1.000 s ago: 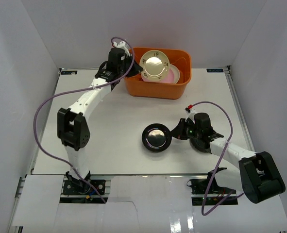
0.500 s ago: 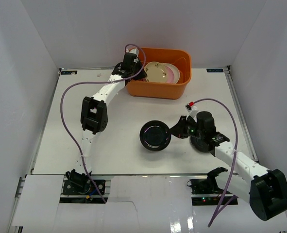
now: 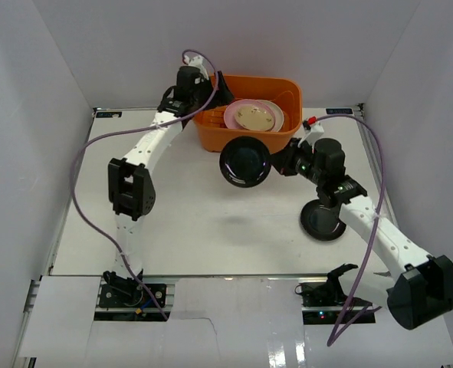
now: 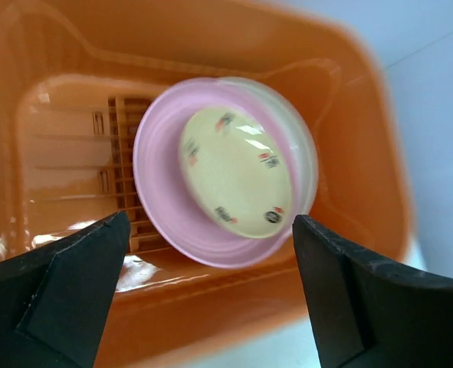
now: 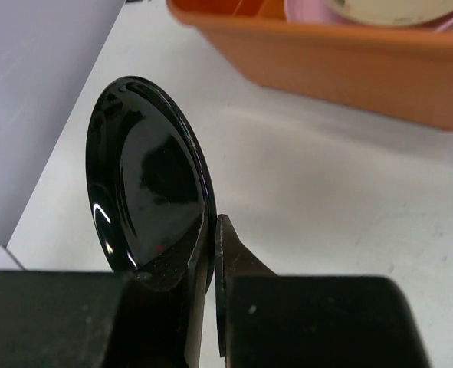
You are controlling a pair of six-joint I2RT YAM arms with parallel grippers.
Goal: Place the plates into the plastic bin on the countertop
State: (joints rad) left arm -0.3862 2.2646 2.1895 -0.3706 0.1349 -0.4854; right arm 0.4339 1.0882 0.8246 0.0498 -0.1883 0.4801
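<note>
Orange bin (image 3: 284, 141) at the surface's (image 3: 188, 222) far edge
Cream plate (image 4: 237, 180) on pink plate (image 4: 159, 195) inside; black plate (image 3: 245, 163) held tilted just before it; second black plate (image 3: 322, 221) flat at right.

The pink plate (image 4: 157, 192) covers most of a white plate (image 4: 307, 165), and the plastic bin (image 4: 364, 153) is blurred.

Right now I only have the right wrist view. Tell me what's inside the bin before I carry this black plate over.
Observer: A cream plate lies on a pink plate in the orange bin.
Operator: Report the left end effector.
Observer: It hangs open over the bin's left end.
Operator: Check the countertop for leftovers.
Observer: A second black plate lies flat there, under your right arm.
</note>
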